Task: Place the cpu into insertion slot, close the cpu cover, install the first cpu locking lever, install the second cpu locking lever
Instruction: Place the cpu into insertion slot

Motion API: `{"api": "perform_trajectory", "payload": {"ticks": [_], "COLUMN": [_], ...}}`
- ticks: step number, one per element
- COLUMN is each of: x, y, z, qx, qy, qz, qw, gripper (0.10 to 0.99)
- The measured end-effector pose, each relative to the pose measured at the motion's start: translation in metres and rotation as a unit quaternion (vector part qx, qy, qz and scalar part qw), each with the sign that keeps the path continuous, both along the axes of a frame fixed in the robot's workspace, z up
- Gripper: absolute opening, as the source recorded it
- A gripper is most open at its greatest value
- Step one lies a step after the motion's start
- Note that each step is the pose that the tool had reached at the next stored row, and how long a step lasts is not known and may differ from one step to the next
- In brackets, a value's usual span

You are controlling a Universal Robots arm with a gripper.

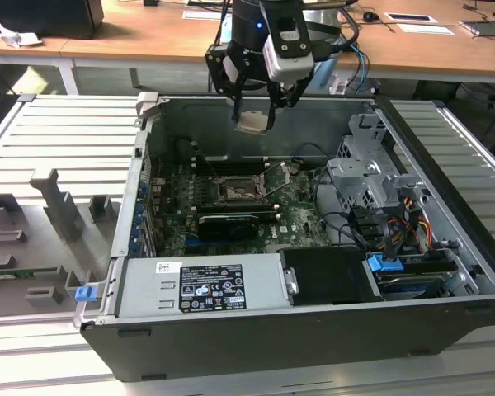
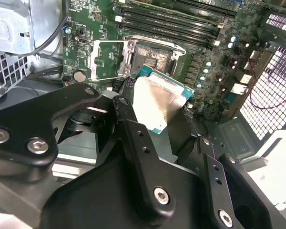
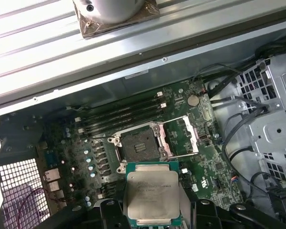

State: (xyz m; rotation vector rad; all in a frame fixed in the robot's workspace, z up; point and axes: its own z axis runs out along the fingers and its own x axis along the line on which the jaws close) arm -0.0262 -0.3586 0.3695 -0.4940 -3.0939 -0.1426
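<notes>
The black tool [image 2: 155, 114] hid one edge of the small square silver-faced cpu [image 2: 159, 95] in the second wrist view; the exterior view's top edge cut off the dark robot arm [image 1: 260, 16].

The cpu [image 3: 151, 194] has a dull brushed-metal face; the computer case [image 1: 198, 120] is matt grey sheet metal.

Exterior view: even, bright room light. The wooden desk [image 1: 148, 37] and ribbed metal table [image 1: 58, 140] are pale, while the computer case [image 1: 313, 330] interior is dim and the motherboard [image 1: 301, 214] is shaded by the walls. Second wrist view: a hard glare streak crosses the cpu [image 2: 157, 102] face, and the perforated case wall [image 2: 271, 95] is blown white by backlight. First wrist view: the table ribs are washed out, with a soft sheen on the cpu.
</notes>
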Motion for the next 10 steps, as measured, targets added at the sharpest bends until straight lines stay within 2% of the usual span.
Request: {"api": "perform_trajectory", "payload": {"ticks": [5, 10], "x": [0.0, 0.0], "y": [0.0, 0.0], "z": [-0.0003, -0.0008], "qx": [-0.0002, -0.0003], "qy": [0.0, 0.0], "qz": [-0.027, -0.057], "qw": [0.9996, 0.9984], "gripper": [0.525, 0.525]}}
